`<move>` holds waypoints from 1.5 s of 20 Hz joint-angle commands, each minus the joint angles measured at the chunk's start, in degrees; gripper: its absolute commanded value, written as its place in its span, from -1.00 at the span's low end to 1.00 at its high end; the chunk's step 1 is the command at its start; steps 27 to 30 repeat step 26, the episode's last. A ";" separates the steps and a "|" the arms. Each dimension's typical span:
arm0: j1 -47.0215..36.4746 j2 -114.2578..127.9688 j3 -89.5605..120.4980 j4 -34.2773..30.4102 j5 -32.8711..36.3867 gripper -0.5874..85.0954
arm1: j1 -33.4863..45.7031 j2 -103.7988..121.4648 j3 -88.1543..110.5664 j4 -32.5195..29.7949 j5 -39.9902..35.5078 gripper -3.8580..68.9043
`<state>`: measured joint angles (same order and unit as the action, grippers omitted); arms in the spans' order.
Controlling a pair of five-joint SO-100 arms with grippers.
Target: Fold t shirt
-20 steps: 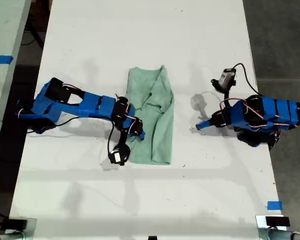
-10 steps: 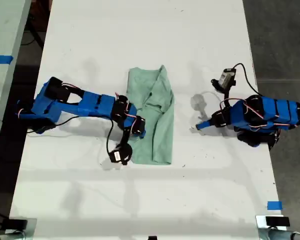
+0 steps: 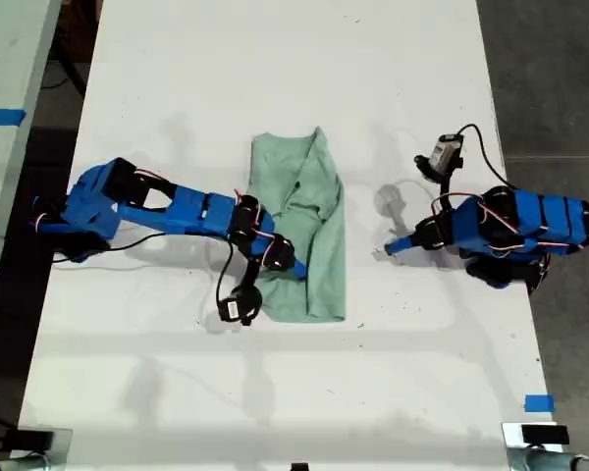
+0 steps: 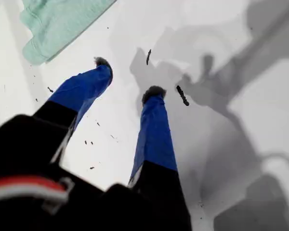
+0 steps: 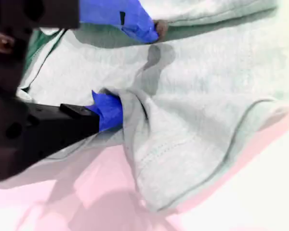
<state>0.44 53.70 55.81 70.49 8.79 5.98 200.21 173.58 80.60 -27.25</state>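
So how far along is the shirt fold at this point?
Already done: the t shirt lies as a long narrow strip on the table. In hand: my second gripper is open over the cloth, one finger tucked under a fold. My first gripper is open over bare table. Left: folding the strip end to end.

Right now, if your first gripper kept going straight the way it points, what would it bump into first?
My first gripper points down at the bare white table, so it would likely touch that first. The t shirt lies further along the same way, though depth is hard to judge.
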 commanded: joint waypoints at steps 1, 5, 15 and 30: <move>-0.44 8.70 -3.34 7.21 -2.20 -0.49 | 0.44 0.62 2.81 -0.35 -0.26 -0.42; 1.67 23.73 0.35 23.12 -11.78 -0.53 | 0.88 0.62 2.81 -0.35 -0.35 -0.41; 3.87 27.86 6.50 23.20 -17.05 -0.55 | 0.88 0.62 2.81 -0.35 -0.35 -0.42; 14.41 89.21 82.88 -5.71 -39.37 -0.67 | 0.70 0.62 2.81 -0.35 -0.35 -0.42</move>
